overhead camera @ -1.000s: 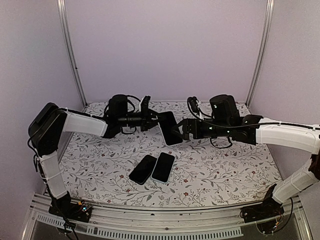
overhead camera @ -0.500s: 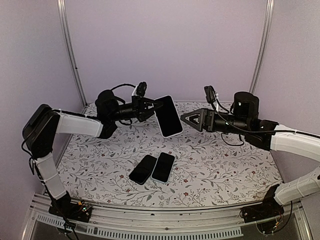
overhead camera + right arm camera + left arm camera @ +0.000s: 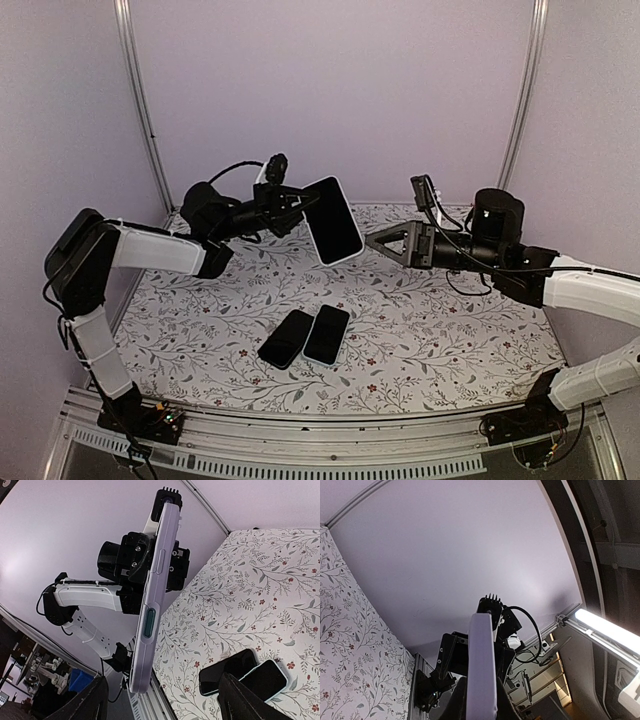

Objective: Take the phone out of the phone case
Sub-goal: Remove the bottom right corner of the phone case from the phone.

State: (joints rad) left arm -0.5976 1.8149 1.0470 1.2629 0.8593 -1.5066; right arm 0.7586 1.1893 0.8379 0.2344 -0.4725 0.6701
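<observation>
Top external: right gripper [image 3: 378, 240] backed off, jaws apart; left gripper [image 3: 292, 206] stayed clamped on the cased phone [image 3: 335, 220], so nothing's out yet.

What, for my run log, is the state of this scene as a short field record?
left gripper: shut on the cased phone, holding it tilted in the air above the table
right gripper: open, pointing at the cased phone, not gripping it
on table: dark phone and pale-edged phone, flat, side by side
task status: phone not yet out of its case
</observation>
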